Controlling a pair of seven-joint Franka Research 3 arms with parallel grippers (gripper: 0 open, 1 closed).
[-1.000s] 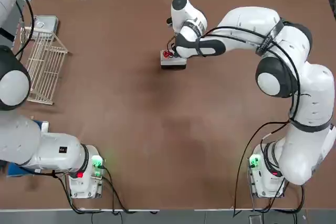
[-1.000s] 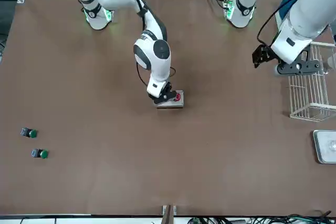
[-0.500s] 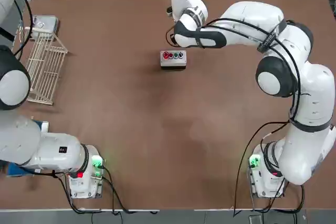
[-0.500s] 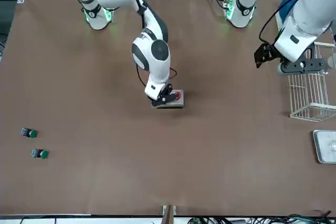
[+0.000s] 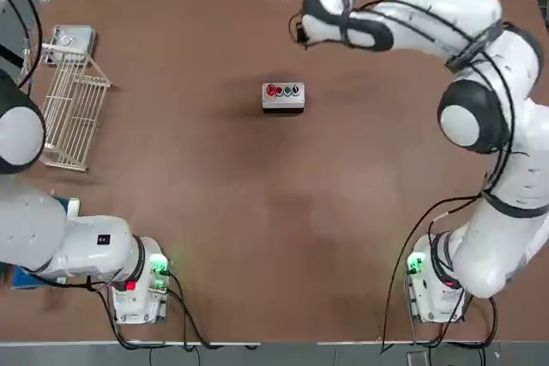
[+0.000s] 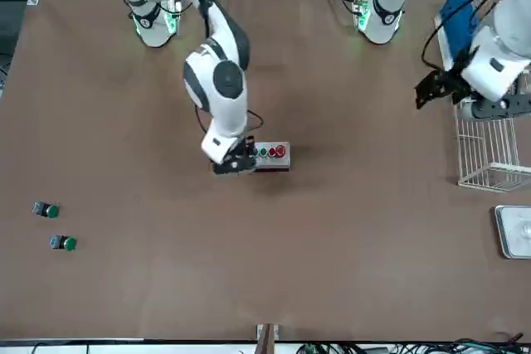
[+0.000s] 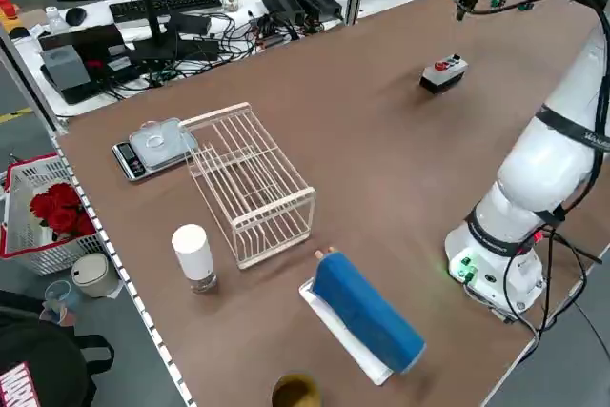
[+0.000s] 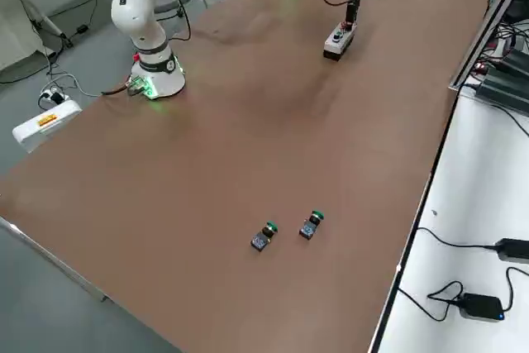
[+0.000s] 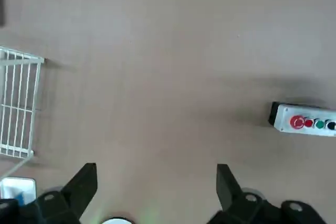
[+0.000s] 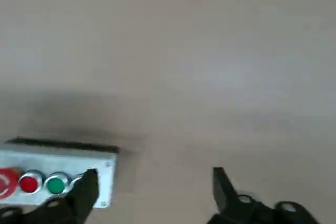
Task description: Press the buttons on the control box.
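Note:
The light-grey control box (image 5: 283, 98) lies on the brown table, far of centre. Its buttons (image 5: 284, 90) run in a row of red, green and a dark one, all uncovered. My right gripper (image 5: 300, 33) hangs raised above the table, off the box toward the far edge. In the right wrist view it (image 10: 152, 187) is open and empty, with the box (image 10: 58, 178) beside one finger. My left gripper (image 6: 428, 94) hovers open and empty near the wire rack, well away from the box (image 9: 304, 121).
A wire rack (image 5: 73, 109) and a small scale (image 5: 73, 39) sit at the robot's left. Two loose green-and-black button parts (image 6: 46, 210) (image 6: 62, 243) lie far to the robot's right. A blue object (image 7: 367, 312) and a white bottle (image 7: 193, 253) stand near the left arm's base.
My right gripper has lifted off the control box and pulled back toward the far edge, uncovering all the buttons. The left arm has drifted slightly.

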